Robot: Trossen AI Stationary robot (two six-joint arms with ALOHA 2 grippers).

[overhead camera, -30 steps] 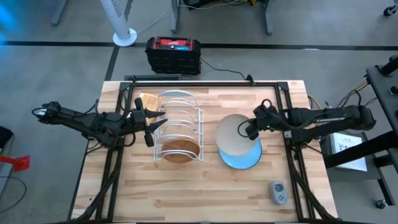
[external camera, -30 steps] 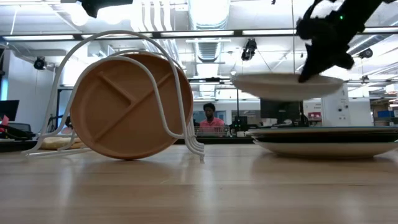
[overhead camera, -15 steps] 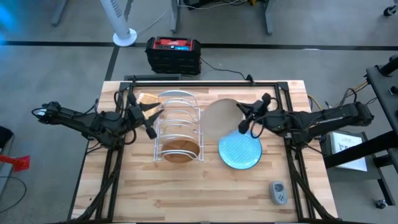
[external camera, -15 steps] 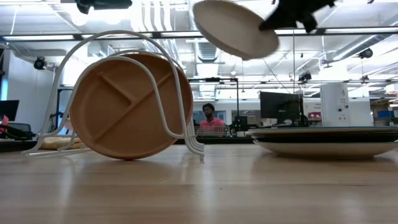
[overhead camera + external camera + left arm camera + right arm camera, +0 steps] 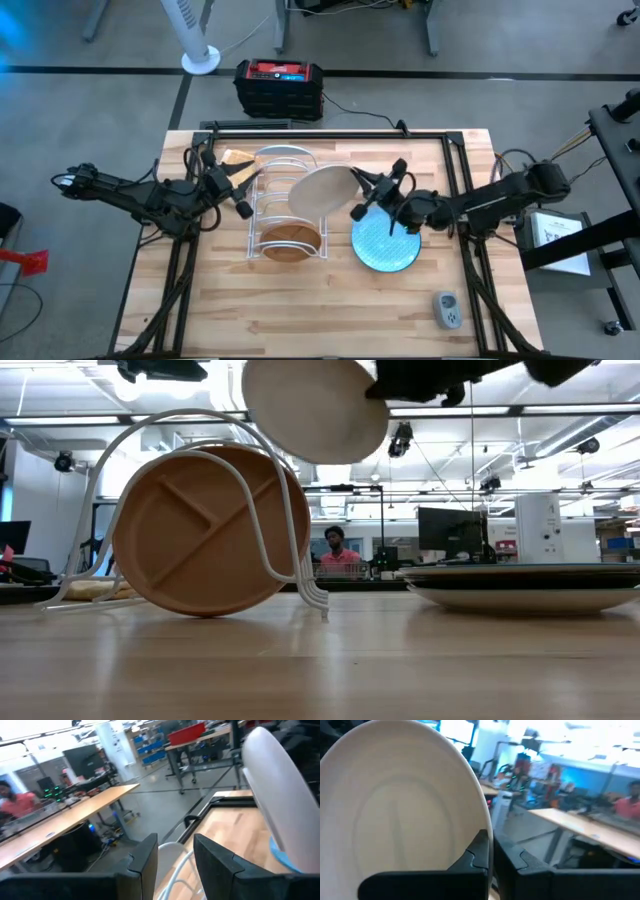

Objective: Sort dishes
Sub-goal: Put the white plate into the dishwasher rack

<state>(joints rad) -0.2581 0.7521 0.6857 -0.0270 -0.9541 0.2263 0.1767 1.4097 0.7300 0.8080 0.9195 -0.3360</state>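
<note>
My right gripper [image 5: 363, 195] is shut on the plain off-white plate [image 5: 320, 190], which hangs tilted in the air over the white wire rack [image 5: 287, 200]; it also shows in the low view [image 5: 315, 405] and the left wrist view [image 5: 280, 795]. The brown wooden divided plate [image 5: 205, 530] stands on edge in the rack's near slot. A light blue plate [image 5: 388, 243] tops a stack lying flat on the table right of the rack. My left gripper [image 5: 240, 190] is open and empty at the rack's left side. My right gripper pinches the off-white plate's rim [image 5: 482, 837] on the plate's right side, one finger on each face. The fingers come from the table's right, roughly level. The plate is lifted clear, tilted steeply on edge above the rack.
A tan waffle-textured block [image 5: 238, 160] lies at the rack's far left corner. A small grey device [image 5: 447, 309] lies near the table's front right. A black and red box [image 5: 279, 88] stands on the floor beyond the far edge. A person [image 5: 338, 552] sits in the room behind.
My right gripper has carried the off-white plate up off the stack and toward the table's left, tipping it from level to steeply on edge over the rack. The light blue plate beneath is now uncovered. My left gripper has drawn back slightly to the left.
</note>
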